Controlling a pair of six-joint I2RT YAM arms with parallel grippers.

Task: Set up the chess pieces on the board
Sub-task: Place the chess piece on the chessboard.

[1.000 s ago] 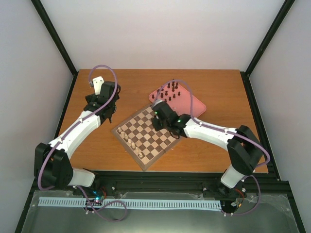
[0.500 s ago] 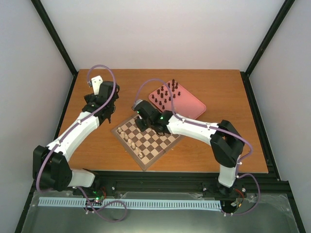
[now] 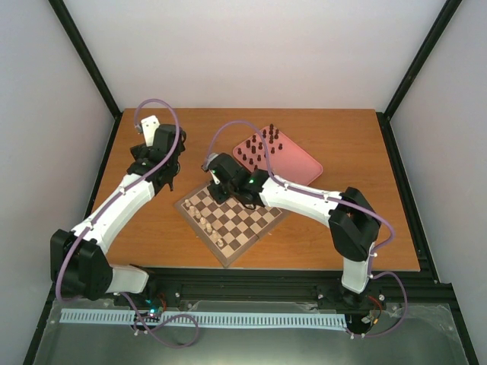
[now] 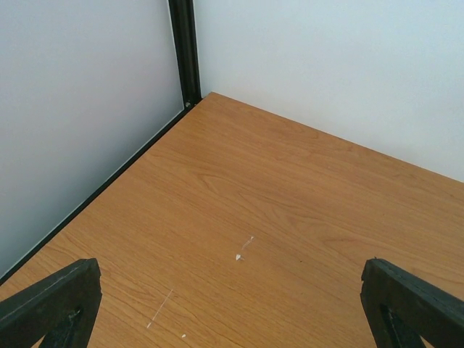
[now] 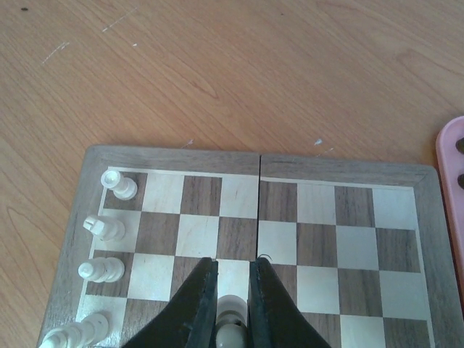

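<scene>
The square wooden chessboard (image 5: 333,254), checkered in dark brown and pale tan, has a thin grey-brown border and a seam running down its middle. It lies flat on the orange-brown wooden table (image 5: 290,72), under and ahead of the right gripper (image 5: 232,279). That gripper's two black fingers (image 5: 196,308) are clenched on a small cream turned chess piece (image 5: 230,332). Only its pale rounded body shows between them, just left of the seam. Whether its base touches the board I cannot tell.

To the left of these jaws, four more cream chess pieces (image 5: 104,229) stand in a line down the board's edge column, one to a square and each apart from its neighbour. The one nearest the wrist camera is partly cut off at the frame edge. The overhead view shows still more cream pieces standing farther along that column.

To the right of the jaws, past the board's border, the rim of a plain pink tray with rounded corners (image 5: 451,181) shows. In the overhead view a cluster of dark brown chess pieces (image 3: 260,148) stands upright on that tray, beyond the right gripper. They are too small and crowded to count surely.

The left gripper (image 4: 232,312) is well apart from the board. Its fingers (image 4: 54,304) are spread wide and released, with only table between them.
</scene>
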